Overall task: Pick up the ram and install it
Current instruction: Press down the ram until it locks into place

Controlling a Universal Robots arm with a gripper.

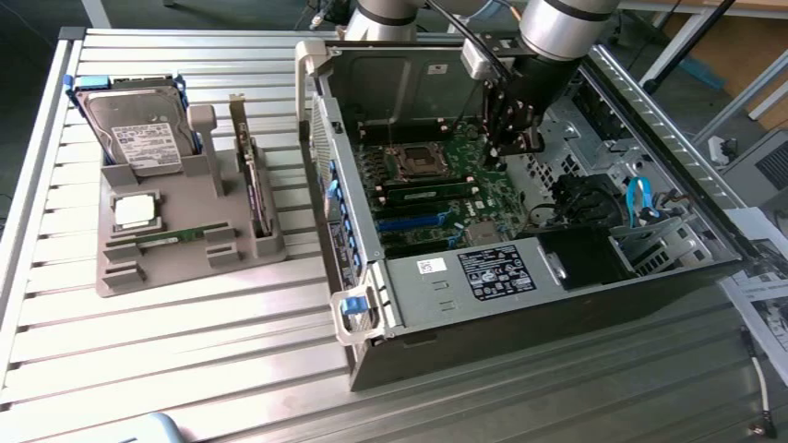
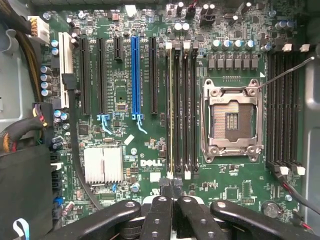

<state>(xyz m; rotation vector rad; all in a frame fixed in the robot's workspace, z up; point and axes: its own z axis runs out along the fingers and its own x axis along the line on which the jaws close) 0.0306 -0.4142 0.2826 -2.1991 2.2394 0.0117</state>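
Ram: I see the ram [image 1: 166,237] lying flat in a low slot of the grey holder tray [image 1: 185,272], between two raised blocks.
Tray neighbours: the square processor chip [image 1: 133,210] sits just behind the ram. The hard drive [image 1: 148,138] stands propped at the tray's far end. The dark expansion card [image 1: 253,175] stands on edge along the side nearest the case.
Tray position: on the bench [image 1: 185,369], to the exterior view's left of the open computer case [image 1: 493,277].
Tool: my tool [image 2: 171,184] hangs inside the case above the motherboard [image 2: 150,150], well apart from the ram. Its fingers [image 2: 160,210] are drawn together with the tips meeting, and I see nothing gripped between them.
Below the tool: the tips line up with the end of a bank of long black memory slots, and a thin yellow-green edge [image 2: 172,110] runs along the nearest one.
Board: the empty CPU socket [image 2: 231,120] is just beside that bank. A blue slot [image 2: 135,75] and a silver heatsink [image 2: 103,164] lie on the bank's other side.
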